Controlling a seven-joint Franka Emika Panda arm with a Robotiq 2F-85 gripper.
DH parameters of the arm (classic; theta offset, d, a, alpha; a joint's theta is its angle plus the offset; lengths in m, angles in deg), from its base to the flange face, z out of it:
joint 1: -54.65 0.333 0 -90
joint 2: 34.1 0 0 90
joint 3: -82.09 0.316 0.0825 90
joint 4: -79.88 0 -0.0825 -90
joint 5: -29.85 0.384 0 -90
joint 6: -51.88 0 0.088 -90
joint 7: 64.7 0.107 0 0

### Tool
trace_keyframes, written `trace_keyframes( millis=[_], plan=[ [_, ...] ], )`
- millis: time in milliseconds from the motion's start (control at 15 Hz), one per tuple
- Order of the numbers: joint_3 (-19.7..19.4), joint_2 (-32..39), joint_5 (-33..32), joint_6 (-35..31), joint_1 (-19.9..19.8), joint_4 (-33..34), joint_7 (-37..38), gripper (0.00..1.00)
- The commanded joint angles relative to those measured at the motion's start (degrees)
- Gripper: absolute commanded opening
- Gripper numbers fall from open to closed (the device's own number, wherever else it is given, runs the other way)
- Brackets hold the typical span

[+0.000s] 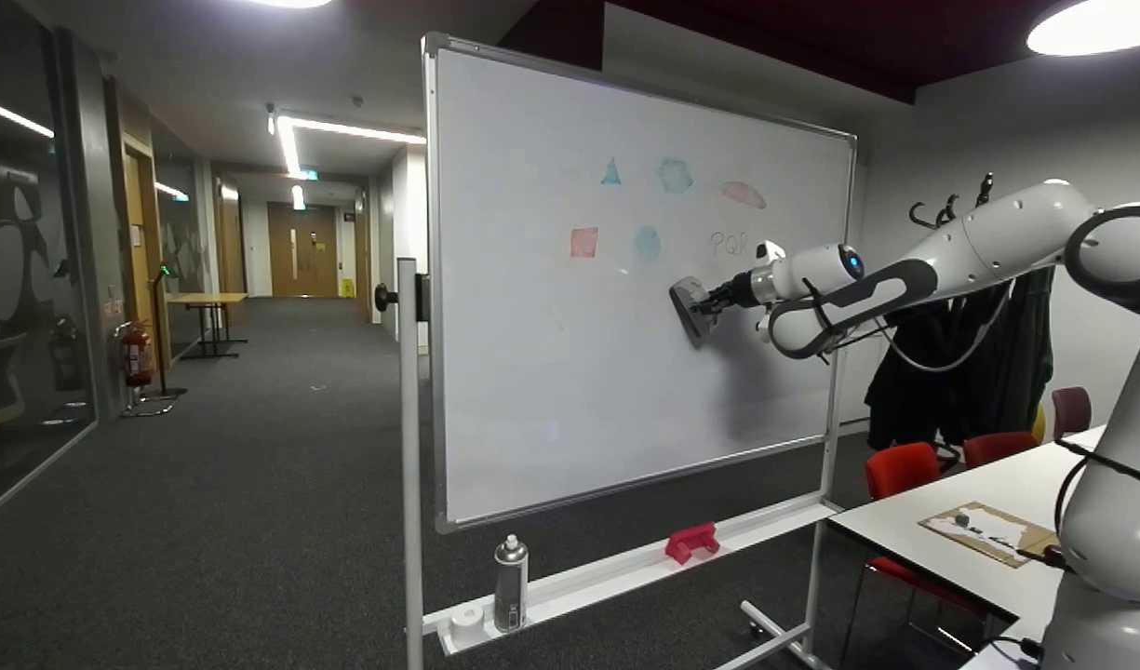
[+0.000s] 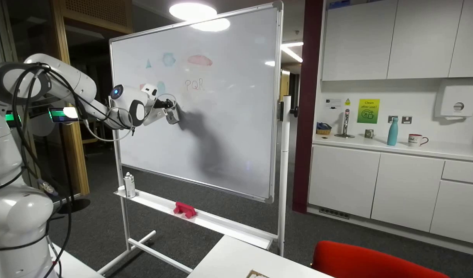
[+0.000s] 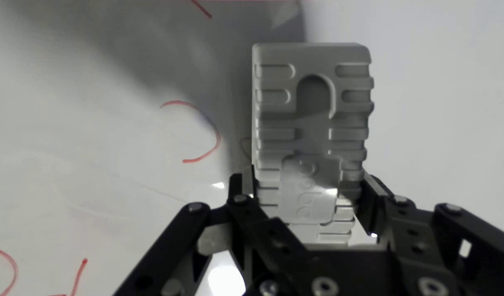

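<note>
Your tool is clamped on the grey eraser, which sits against or just off the whiteboard, below the letters PQR. Wiping seems the step in hand; next, you likely need to sweep it flat across those letters.

In the wrist view, we note the gripper covering part of the grey eraser and a red stroke cut off at the top edge. In an exterior view, the arm partly obscures the red square; the lower edge crops the red chair. We cannot read the spray can.
</note>
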State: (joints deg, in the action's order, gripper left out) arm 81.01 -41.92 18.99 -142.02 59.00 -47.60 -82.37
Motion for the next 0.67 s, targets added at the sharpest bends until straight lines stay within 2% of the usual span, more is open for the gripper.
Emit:
trace_keyframes(
  millis=[0, 600],
  plan=[
    [1.0, 1.5, -2.2, -0.1, -1.4, 2.8, 0.6, 0.33],
    [1.0, 5.0, -2.4, 2.1, -1.5, 8.5, 0.8, 0.33]
  ],
)
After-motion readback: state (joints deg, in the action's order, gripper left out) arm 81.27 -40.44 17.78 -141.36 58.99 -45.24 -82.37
